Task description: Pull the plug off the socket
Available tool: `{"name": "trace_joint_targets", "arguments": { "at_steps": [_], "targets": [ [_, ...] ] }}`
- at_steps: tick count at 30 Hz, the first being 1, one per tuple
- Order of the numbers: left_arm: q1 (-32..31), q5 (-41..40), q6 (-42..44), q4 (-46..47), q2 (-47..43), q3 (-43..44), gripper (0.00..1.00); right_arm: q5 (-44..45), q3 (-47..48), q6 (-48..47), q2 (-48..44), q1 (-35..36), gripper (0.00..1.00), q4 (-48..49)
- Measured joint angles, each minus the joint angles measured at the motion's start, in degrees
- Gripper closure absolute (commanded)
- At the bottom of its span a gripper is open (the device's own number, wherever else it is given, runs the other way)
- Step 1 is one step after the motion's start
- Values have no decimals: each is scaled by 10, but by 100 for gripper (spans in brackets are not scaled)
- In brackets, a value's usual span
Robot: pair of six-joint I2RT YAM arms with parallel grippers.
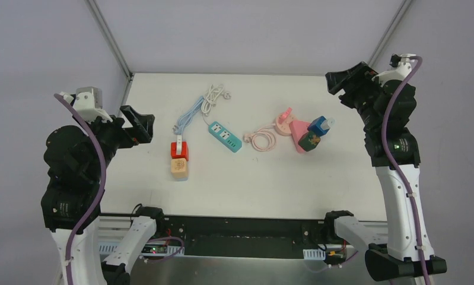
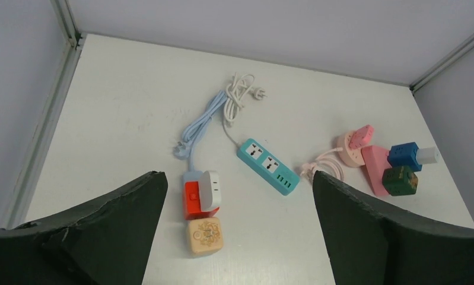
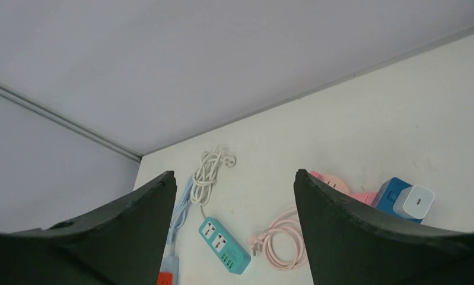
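A red socket block [image 1: 179, 152] lies left of the table's middle with a white plug [image 1: 179, 142] seated in it; the left wrist view shows the same block [image 2: 191, 199] and plug [image 2: 211, 189]. To the right, a blue socket cube [image 1: 318, 126] carries another white plug [image 1: 329, 124], also seen as the white plug [image 3: 417, 202] in the right wrist view. My left gripper [image 1: 138, 123] hangs open above the table's left edge, empty. My right gripper [image 1: 348, 83] is raised at the far right, open and empty. Neither touches anything.
A beige cube [image 1: 180, 168] touches the red block. A teal power strip [image 1: 225, 136] with a white cord [image 1: 213, 97] lies mid-table. A pink round socket [image 1: 285, 123], pink cable [image 1: 263, 140] and green cube [image 1: 309, 141] crowd the blue cube.
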Motion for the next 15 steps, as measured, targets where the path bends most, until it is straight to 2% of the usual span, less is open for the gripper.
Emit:
{"name": "trace_joint_targets", "arguments": {
  "at_steps": [10,15],
  "targets": [
    [0,5,-34,44,-36,-134,1,-29,-76,59,0,0,20,4],
    [0,17,-35,65,-35,-223,1,-85,-122,106,5,-1,20,4]
  ]
}}
